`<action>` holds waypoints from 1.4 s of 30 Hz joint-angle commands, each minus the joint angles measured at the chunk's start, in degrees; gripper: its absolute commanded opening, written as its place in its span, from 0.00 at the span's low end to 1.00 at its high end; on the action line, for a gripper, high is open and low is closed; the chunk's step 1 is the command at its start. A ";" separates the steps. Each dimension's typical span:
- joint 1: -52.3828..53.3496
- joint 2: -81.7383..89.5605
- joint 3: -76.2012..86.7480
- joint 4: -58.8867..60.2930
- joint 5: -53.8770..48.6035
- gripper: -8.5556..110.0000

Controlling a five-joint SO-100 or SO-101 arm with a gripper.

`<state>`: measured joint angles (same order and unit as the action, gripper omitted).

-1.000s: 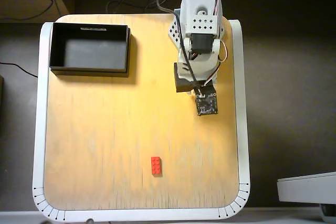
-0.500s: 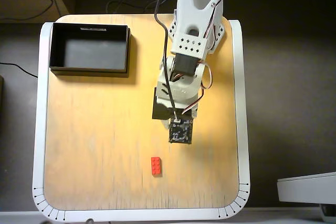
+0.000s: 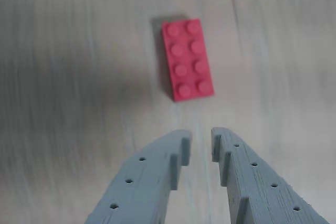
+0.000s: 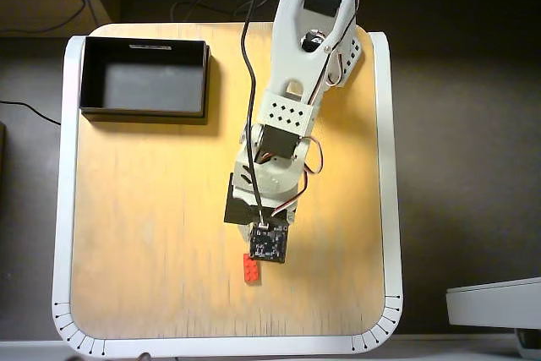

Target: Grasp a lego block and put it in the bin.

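Lego block (image 3: 187, 60) lies flat near the worktop's (image 4: 152, 209) front edge, just ahead of the empty claw (image 3: 198, 142), whose jaws stand narrowly parted. Risk, as judged: the gap looks slimmer than the block, so descending unopened may shove or tip it. Bin (image 4: 144, 77) waits at the far-left corner.
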<state>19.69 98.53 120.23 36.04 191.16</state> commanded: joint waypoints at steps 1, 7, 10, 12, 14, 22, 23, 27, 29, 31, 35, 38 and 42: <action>0.44 -2.99 -11.60 -0.88 -0.26 0.12; 0.26 -10.55 -23.12 8.88 -1.93 0.13; 0.18 -13.54 -27.25 11.60 -2.64 0.13; 0.09 -14.94 -28.83 13.36 -2.37 0.13; 0.09 -16.26 -29.62 13.45 -2.64 0.14; -0.62 -21.09 -33.05 13.36 -3.43 0.22; -0.70 -21.80 -33.31 13.36 -3.43 0.24; -0.97 -23.29 -34.19 13.36 -2.90 0.25; -1.05 -23.99 -34.37 12.66 -2.81 0.26; -1.23 -24.96 -34.45 10.99 -2.64 0.27; -1.14 -26.63 -34.54 6.94 -2.29 0.27; -0.88 -27.51 -34.63 5.62 -1.93 0.27; -0.53 -28.56 -34.80 4.31 -1.76 0.27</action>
<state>19.07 68.73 93.25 42.45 189.14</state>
